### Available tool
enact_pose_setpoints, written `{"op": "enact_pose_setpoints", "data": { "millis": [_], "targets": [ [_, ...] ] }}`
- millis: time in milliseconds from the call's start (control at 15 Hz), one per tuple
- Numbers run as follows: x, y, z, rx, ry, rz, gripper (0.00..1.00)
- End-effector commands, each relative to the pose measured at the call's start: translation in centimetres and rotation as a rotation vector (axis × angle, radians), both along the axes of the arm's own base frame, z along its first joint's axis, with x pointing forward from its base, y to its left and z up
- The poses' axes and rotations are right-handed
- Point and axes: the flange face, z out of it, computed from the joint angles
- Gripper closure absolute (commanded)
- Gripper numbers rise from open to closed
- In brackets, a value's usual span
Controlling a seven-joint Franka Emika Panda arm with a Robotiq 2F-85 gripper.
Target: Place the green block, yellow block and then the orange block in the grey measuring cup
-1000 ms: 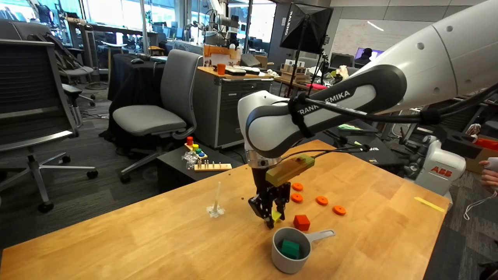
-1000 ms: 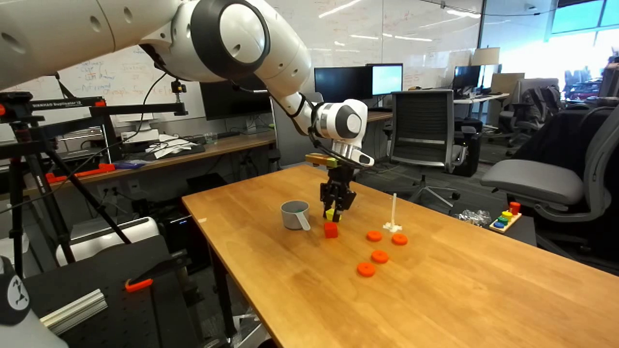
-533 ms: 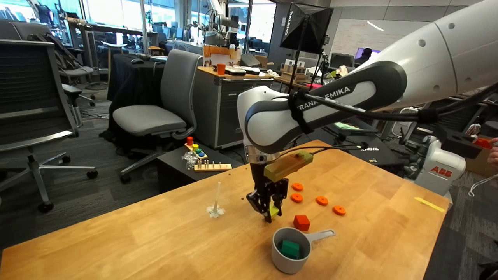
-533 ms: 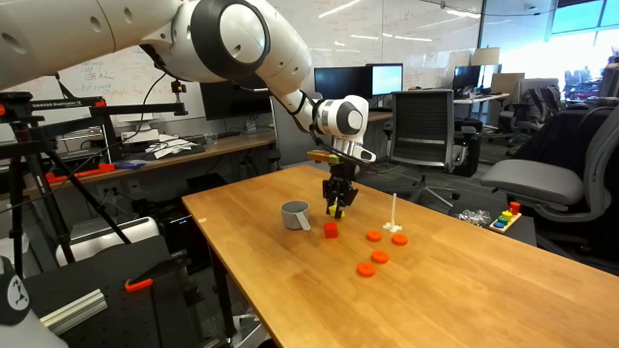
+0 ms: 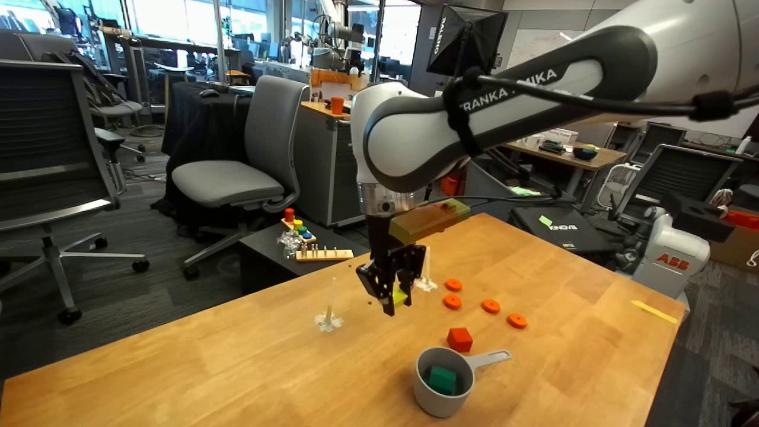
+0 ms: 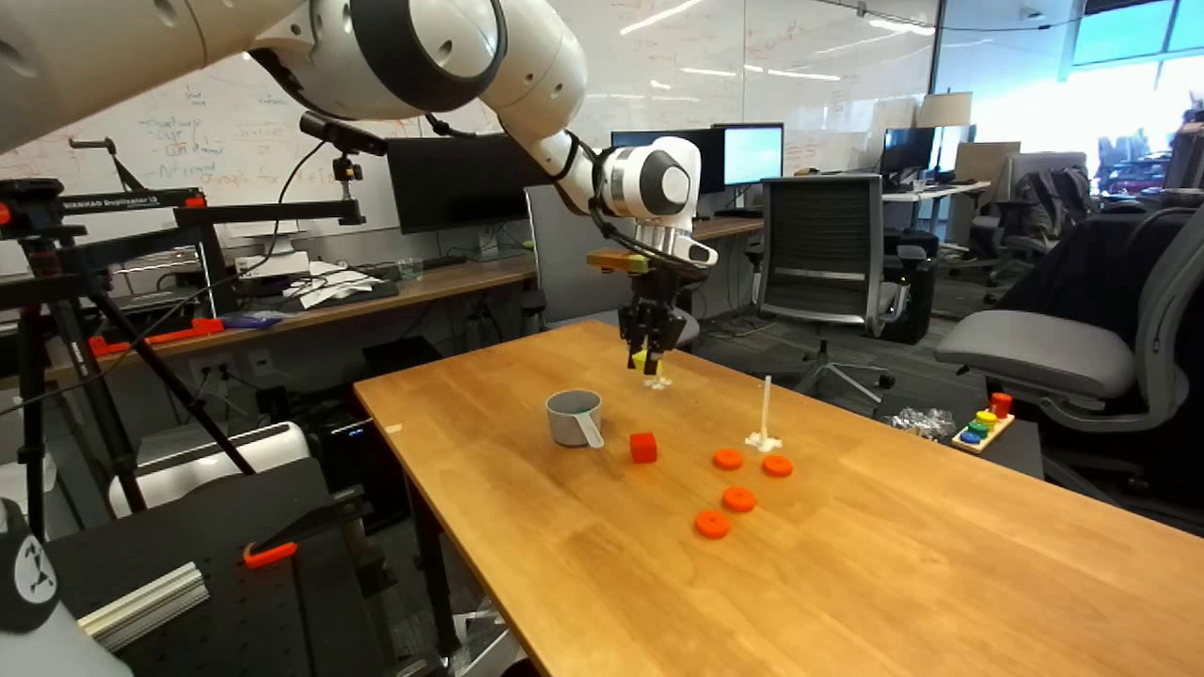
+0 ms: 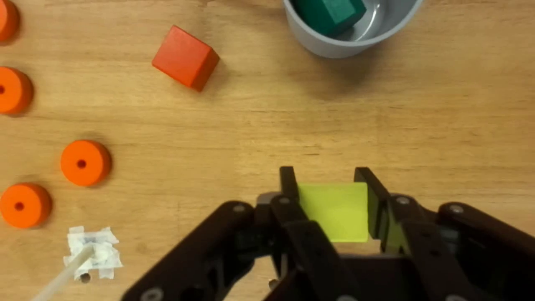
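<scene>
My gripper (image 7: 325, 173) is shut on the yellow block (image 7: 334, 213), which sits between its fingers. In both exterior views the gripper (image 5: 398, 305) (image 6: 645, 365) holds the yellow block (image 5: 399, 296) above the table. The grey measuring cup (image 5: 436, 402) stands upright, its handle (image 5: 491, 358) sticking out to the side; it also shows in an exterior view (image 6: 564, 433) and at the top of the wrist view (image 7: 334, 49), partly cut off. The green block (image 5: 442, 380) (image 7: 334, 14) lies inside the cup. The orange-red block (image 5: 459, 340) (image 6: 643, 448) (image 7: 184, 58) lies on the table near the cup.
Several orange discs (image 5: 517, 321) (image 6: 712, 525) (image 7: 85, 163) lie on the wooden table (image 5: 237, 362). A thin upright peg is taped down (image 5: 329, 305), and another peg (image 5: 426, 273) stands behind the gripper. A taped peg also shows in the wrist view (image 7: 96, 255).
My gripper has lifted the yellow block up from near the table and away from the cup, uncovering a second peg. The cup, green block and orange-red block have not moved.
</scene>
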Motion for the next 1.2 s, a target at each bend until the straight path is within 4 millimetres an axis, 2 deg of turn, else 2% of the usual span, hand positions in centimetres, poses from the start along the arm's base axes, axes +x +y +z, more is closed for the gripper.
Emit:
{"op": "enact_pose_setpoints", "data": {
  "millis": [0,267,533,800,1067,1133],
  "targets": [
    [-1.4,1.6,3.6,0.039,-0.011,0.003,0.8],
    [-3.7,2.8,5.3,0.095,0.01,-0.009,0.8],
    [-6.7,2.8,5.0,0.122,0.025,-0.028,0.8],
    [-9.9,1.8,4.2,0.136,0.041,-0.055,0.8],
    [-13.6,-0.1,2.9,0.14,0.058,-0.073,0.8],
    [-14.5,-0.7,2.6,0.137,0.063,-0.078,0.76]
  ]
}}
